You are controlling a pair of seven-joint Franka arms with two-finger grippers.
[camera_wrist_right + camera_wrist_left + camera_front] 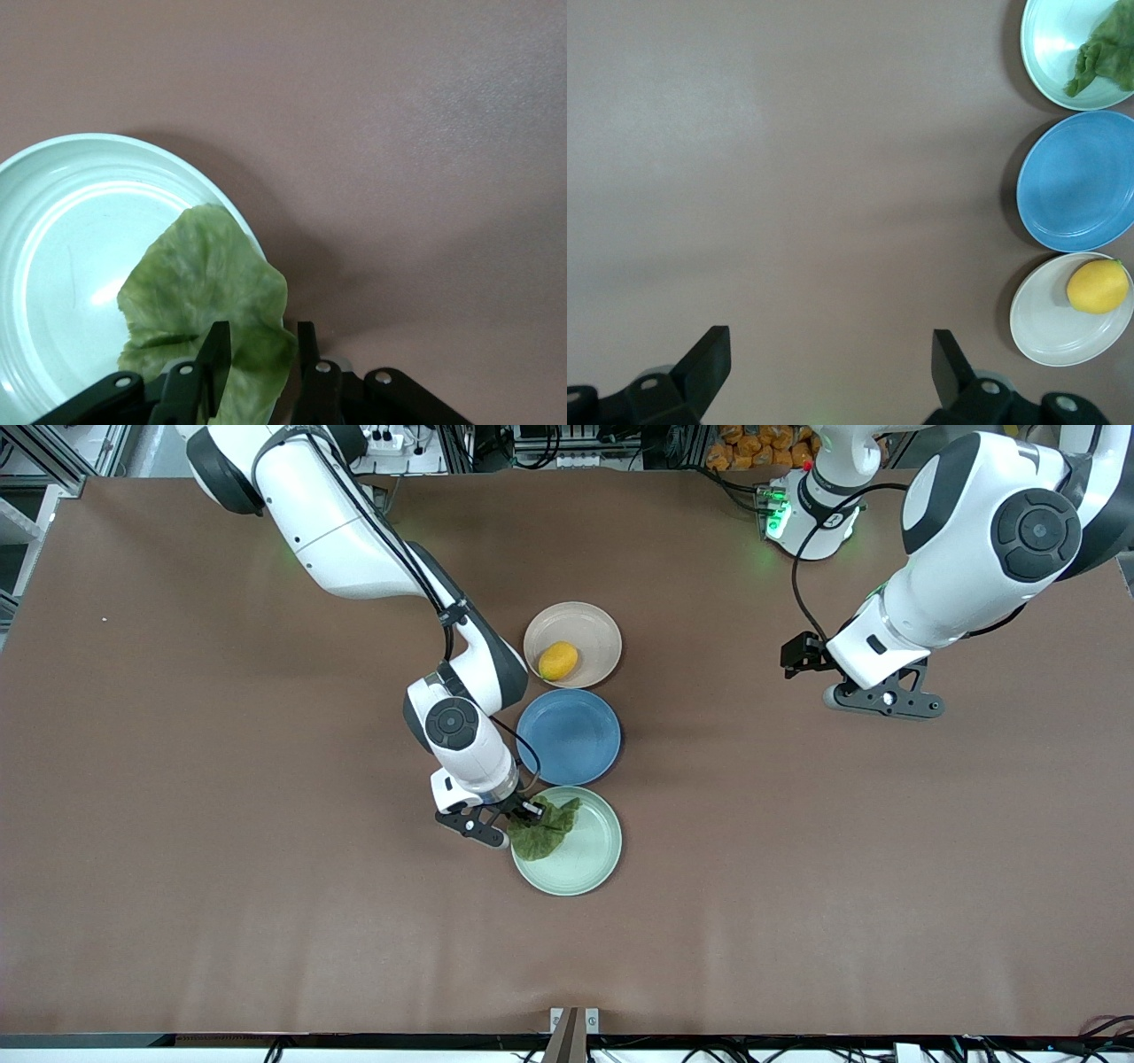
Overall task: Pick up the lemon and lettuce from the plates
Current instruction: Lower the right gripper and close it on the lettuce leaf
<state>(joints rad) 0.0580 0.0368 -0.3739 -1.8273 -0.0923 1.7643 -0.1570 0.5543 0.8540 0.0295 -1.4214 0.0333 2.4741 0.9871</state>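
The lemon (558, 661) lies on the beige-pink plate (595, 631), the plate farthest from the front camera; both also show in the left wrist view, lemon (1097, 285) on plate (1050, 328). The lettuce (542, 829) lies on the mint plate (594, 859), its edge hanging over the rim. My right gripper (507, 828) is at that rim, closing on the lettuce's edge (199, 283), which is bunched between the two fingers (260, 354). My left gripper (877, 695) waits open and empty over bare table (831, 354) toward the left arm's end.
An empty blue plate (567, 735) sits between the two task plates, touching both rims; it also shows in the left wrist view (1076, 181). The three plates form a row across the table's middle. Brown table surface surrounds them.
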